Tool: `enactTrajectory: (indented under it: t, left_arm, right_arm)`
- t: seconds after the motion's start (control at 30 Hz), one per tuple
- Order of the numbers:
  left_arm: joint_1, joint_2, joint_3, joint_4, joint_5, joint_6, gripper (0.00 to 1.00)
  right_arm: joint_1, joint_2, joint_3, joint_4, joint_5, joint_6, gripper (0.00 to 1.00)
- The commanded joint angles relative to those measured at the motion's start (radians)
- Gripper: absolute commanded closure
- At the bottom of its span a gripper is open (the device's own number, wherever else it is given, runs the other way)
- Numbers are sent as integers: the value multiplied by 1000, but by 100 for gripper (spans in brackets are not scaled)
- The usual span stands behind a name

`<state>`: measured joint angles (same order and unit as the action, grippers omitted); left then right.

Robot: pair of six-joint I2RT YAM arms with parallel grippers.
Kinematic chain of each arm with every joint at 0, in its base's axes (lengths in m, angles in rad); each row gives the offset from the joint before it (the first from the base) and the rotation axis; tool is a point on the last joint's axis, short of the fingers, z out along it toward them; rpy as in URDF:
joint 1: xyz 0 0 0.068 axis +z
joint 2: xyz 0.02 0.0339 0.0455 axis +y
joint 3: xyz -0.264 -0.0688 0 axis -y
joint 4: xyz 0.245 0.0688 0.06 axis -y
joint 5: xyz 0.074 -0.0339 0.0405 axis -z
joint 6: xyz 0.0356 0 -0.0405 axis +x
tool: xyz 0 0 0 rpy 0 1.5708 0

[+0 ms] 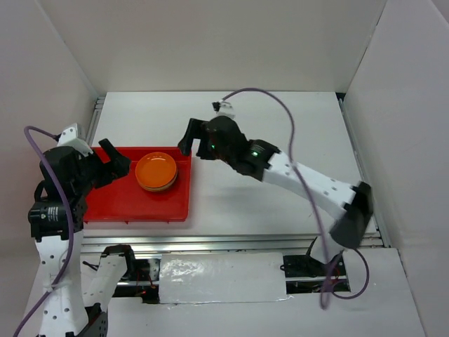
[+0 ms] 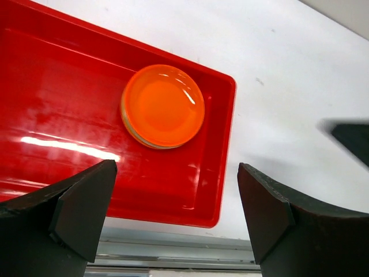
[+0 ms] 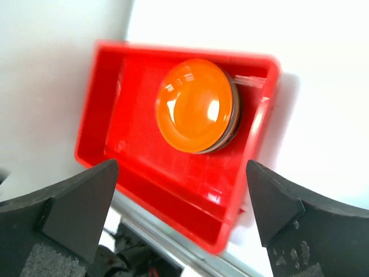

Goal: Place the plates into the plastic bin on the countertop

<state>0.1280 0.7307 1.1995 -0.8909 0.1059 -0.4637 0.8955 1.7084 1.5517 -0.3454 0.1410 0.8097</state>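
A stack of plates with an orange plate (image 1: 156, 171) on top sits in the right part of the red plastic bin (image 1: 119, 207) on the white countertop (image 1: 280, 119). Only thin rims of the plates under it show. My left gripper (image 1: 114, 161) is open and empty over the bin's left part. My right gripper (image 1: 196, 144) is open and empty just beyond the bin's far right corner. In the left wrist view the stack (image 2: 163, 106) lies ahead of the open gripper (image 2: 176, 213). In the right wrist view the stack (image 3: 196, 105) lies in the bin (image 3: 173, 190), beyond the open gripper (image 3: 181, 213).
A metal rail (image 1: 231, 242) runs along the countertop's front edge. White walls close in the left, back and right sides. A purple cable (image 1: 280, 105) arcs above the right arm. The tip of the right gripper's finger (image 2: 351, 138) shows in the left wrist view.
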Motion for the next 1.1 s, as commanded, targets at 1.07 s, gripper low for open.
enactTrajectory:
  t: [1.07]
  left_arm:
    - [-50,-356,11,-215,-225,20,1]
  right_arm:
    - [569,-1032,-245,-1098,865,295,0]
